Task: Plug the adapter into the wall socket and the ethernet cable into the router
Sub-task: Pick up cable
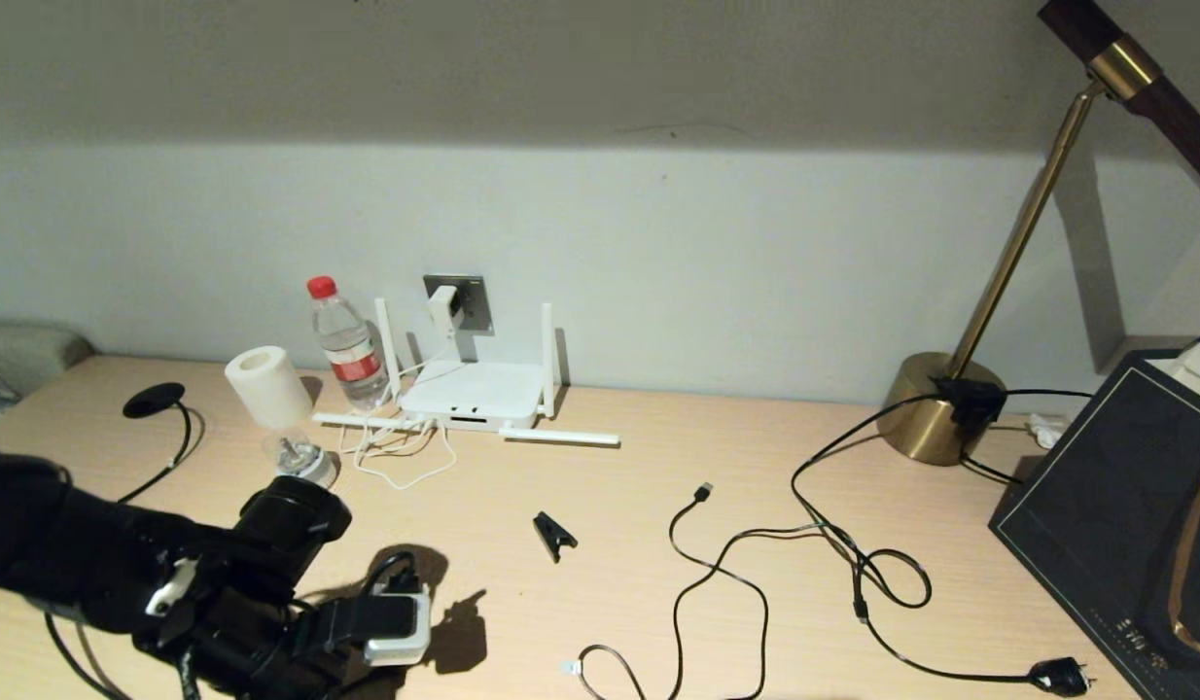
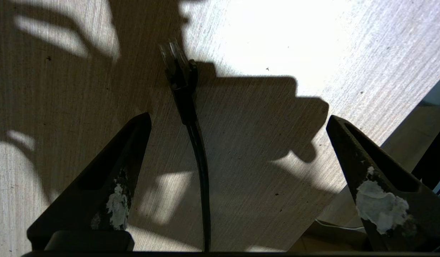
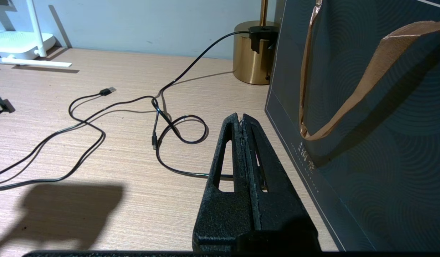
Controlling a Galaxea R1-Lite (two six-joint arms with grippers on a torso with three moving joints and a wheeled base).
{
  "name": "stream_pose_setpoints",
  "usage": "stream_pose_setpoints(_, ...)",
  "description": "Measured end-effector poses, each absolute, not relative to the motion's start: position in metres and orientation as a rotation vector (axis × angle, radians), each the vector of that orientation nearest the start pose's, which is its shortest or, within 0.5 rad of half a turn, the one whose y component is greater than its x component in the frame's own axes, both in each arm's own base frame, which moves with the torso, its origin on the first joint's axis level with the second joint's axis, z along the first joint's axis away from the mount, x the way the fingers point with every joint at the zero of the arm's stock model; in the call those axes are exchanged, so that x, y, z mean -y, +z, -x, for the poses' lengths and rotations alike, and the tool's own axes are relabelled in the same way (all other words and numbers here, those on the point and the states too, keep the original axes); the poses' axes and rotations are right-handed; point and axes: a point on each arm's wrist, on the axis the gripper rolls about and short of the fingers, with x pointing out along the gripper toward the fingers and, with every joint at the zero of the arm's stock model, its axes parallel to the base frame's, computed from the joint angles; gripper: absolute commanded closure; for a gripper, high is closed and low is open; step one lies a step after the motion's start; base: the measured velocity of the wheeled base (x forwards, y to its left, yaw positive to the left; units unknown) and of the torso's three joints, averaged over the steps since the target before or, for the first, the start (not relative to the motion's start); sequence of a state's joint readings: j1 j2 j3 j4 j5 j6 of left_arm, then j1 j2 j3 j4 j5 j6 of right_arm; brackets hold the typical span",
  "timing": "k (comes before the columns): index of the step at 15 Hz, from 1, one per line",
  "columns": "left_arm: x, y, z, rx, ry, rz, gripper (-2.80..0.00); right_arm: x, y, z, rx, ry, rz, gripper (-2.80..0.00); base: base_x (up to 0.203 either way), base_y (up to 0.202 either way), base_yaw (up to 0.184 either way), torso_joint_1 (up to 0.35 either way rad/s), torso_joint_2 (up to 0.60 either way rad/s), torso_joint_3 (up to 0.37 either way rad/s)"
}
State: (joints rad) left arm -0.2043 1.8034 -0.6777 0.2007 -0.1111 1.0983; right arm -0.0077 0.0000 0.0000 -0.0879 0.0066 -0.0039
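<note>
Ethernet cable (image 2: 200, 167) lies flat on the desk (image 1: 619, 544) at its near-left edge, directly under the left gripper (image 2: 238, 121). Clear connector (image 2: 172, 53) points away from the wrist, black boot just behind it. Jaws are wide apart, straddling the cable, nothing touching yet.

Adapter (image 1: 444, 307) looks already seated in the socket (image 1: 469, 299) on the wall, its white cord dropping to the router (image 1: 474, 394) below. So my read: power half done, cable half pending.

Handling, as judgement:
- Cable is light but fairly stiff and springy; it'll drag its tail and try to twist the connector off-axis.
- Connector is small, hard, slick plastic, and the clip tab is fragile. Don't pinch the clear part.
- Best hold: the black boot just behind the connector, jaws across it, so the tip stays aligned with the fingers for insertion.
- Grabbing further back on the cable lets the tip droop and wander.

Router ports face the front edge, well away from the cable; long carry across the desk. Loose white cord loops sit in front of the router and could snag.

Right gripper (image 3: 243, 119) is pressed together, empty, parked over the desk beside the dark bag (image 3: 366, 125), near the thin black USB cable (image 3: 102, 92).
</note>
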Motion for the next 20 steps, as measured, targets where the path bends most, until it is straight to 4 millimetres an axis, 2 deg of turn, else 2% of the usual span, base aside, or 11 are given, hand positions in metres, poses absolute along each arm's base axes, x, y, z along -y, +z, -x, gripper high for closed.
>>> stream_pose_setpoints(1, 0.051, 0.067, -0.232, -1.048, -0.971, -0.978, 0.0, 0.0, 0.084, 0.023, 0.088, -0.001, 0.004, 0.0, 0.0, 0.0, 0.0, 0.0, 0.0, 0.0)
stream_pose_setpoints(6, 0.052, 0.063, -0.238, -1.015, -0.958, -0.982, 0.0, 0.0, 0.085, 0.023, 0.088, -0.001, 0.005, 0.0, 0.0, 0.0, 0.0, 0.0, 0.0, 0.0)
stream_pose_setpoints(15, 0.051, 0.06, -0.234, -1.018, -0.966, -0.978, 0.0, 0.0, 0.084, 0.023, 0.088, -0.001, 0.004, 0.0, 0.0, 0.0, 0.0, 0.0, 0.0, 0.0)
stream_pose_setpoints(18, 0.053, 0.075, -0.237, -0.903, -0.943, -0.982, 0.0, 0.0, 0.085, 0.023, 0.088, -0.001, 0.005, 0.0, 0.0, 0.0, 0.0, 0.0, 0.0, 0.0)
stream_pose_setpoints(20, 0.054, 0.101, -0.24, -0.791, -0.903, -0.995, 0.0, 0.0, 0.084, 0.023, 0.088, -0.002, 0.005, 0.0, 0.0, 0.0, 0.0, 0.0, 0.0, 0.0)
